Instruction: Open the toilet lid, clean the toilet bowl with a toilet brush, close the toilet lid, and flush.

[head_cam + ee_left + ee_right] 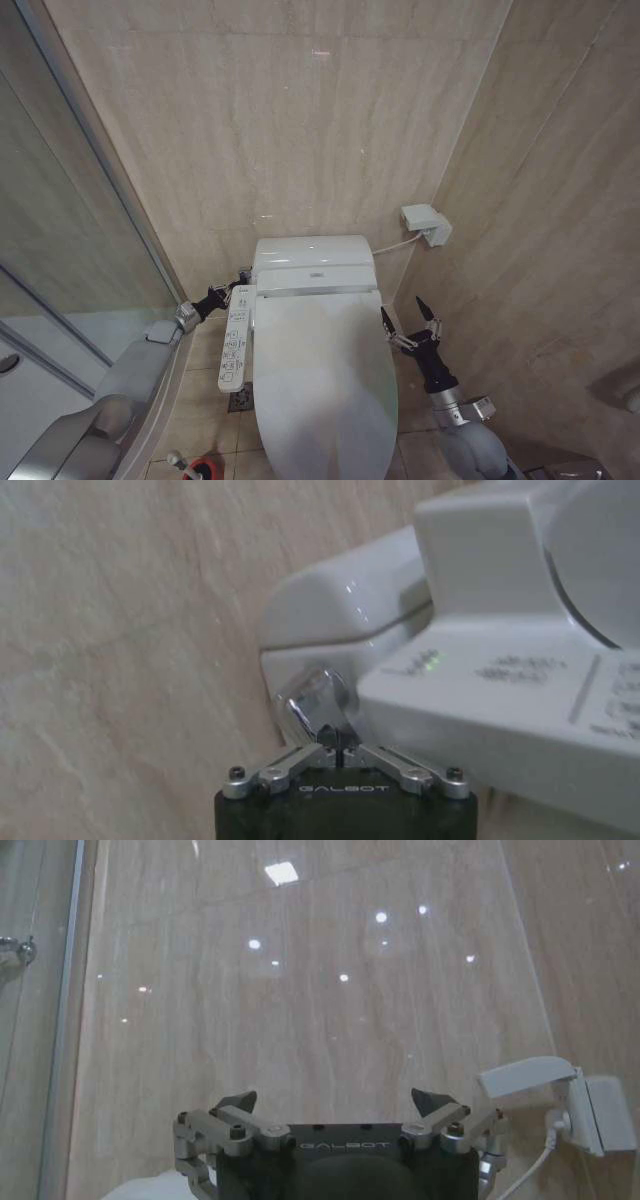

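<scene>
The white toilet lid [320,385] lies shut over the seat, so the toilet bowl is hidden. My left gripper [243,277] reaches to the toilet's left rear corner. In the left wrist view its fingers [338,739] are shut together, with their tips against a chrome flush knob [312,697] on the side of the white body. My right gripper [408,310] hovers open beside the lid's right edge, holding nothing, its fingers [235,1101] spread wide and facing the wall. The toilet brush [178,460] stands in its red holder [203,467] on the floor at the lower left.
A white control panel [235,345] with buttons runs along the toilet's left side, just to the right of my left arm. A glass shower door [60,250] closes off the left. A wall socket [427,224] with a cable sits right of the tank. A floor drain [241,398] lies by the base.
</scene>
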